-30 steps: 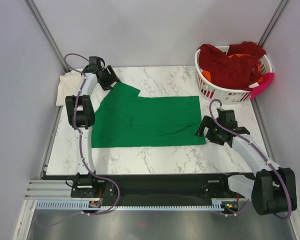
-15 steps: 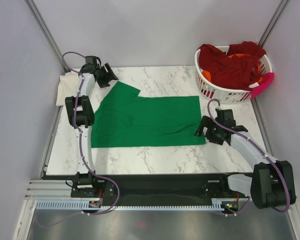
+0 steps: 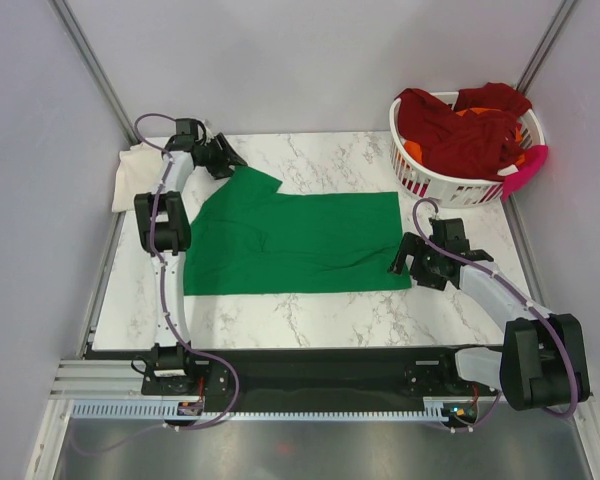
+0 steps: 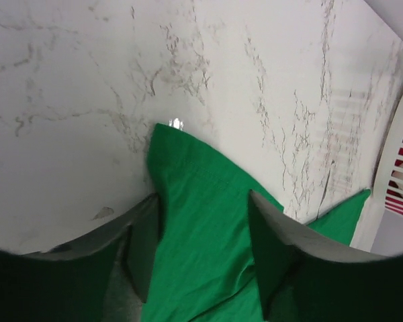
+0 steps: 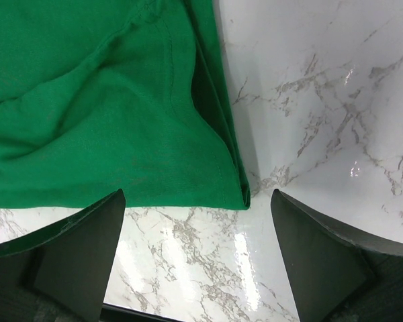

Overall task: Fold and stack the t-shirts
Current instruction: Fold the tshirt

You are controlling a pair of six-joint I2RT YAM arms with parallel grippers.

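Since the left claw (image 3: 223,157) has edged back to the far-left sleeve (image 3: 250,186), its parted jaws straddle the bright green cloth t-shirt (image 3: 300,243) spread flat at centre; right claw (image 3: 408,258) gapes over its near-right corner.

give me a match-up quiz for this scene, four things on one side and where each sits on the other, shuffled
Things
1. bright green cloth t-shirt
2. cream cloth t-shirt
3. dark red cloth t-shirt
4. white slatted plastic laundry basket

Places
a. at the far right corner of the marble table
b. heaped inside the basket
c. spread flat mid-table
d. bunched at the far left corner

Pairs: 1-c, 2-d, 3-b, 4-a
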